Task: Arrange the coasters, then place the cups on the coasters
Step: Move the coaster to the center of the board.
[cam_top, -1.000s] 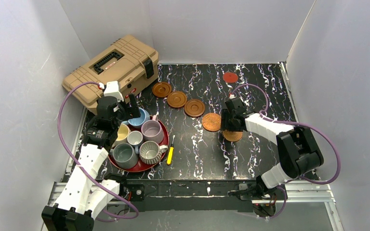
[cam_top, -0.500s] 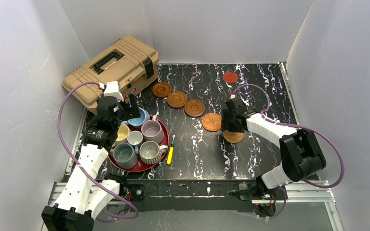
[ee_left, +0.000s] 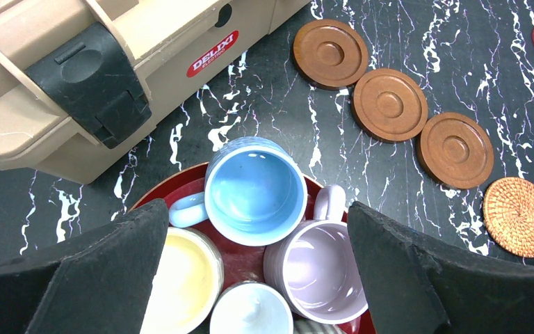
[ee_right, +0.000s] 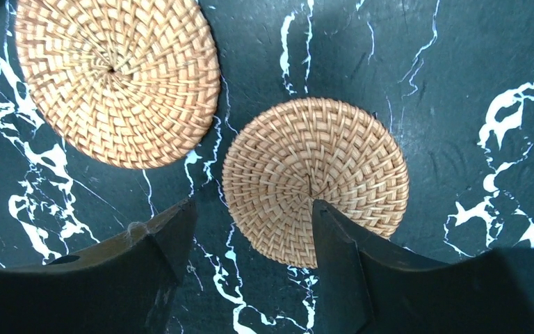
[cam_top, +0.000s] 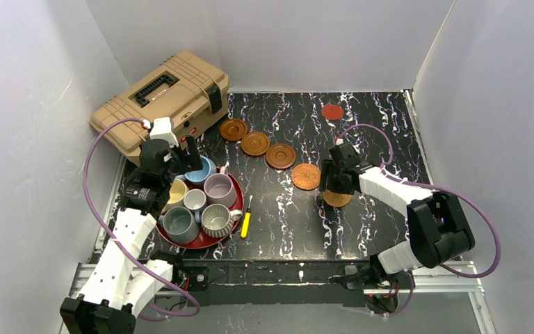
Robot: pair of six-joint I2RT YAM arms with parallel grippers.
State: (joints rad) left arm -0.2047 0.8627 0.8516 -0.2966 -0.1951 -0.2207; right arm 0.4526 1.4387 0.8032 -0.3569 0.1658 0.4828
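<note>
Right hand (ee_right: 252, 207) hangs low, parted and gripping nothing, one finger over the edge of a woven coaster (ee_right: 316, 177) flat on the desk (ee_right: 459, 83). Its twin (ee_right: 115, 80) lies just beside at 10 o'clock. Left hand (ee_left: 257, 209) gapes wide, empty, over the blue mug (ee_left: 254, 191) on the tray (ee_left: 245, 259), at the desk's 8 o'clock.

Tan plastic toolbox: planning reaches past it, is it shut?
Shut: on the tan plastic toolbox, lid lies flat, black latch folded over seam.
</note>
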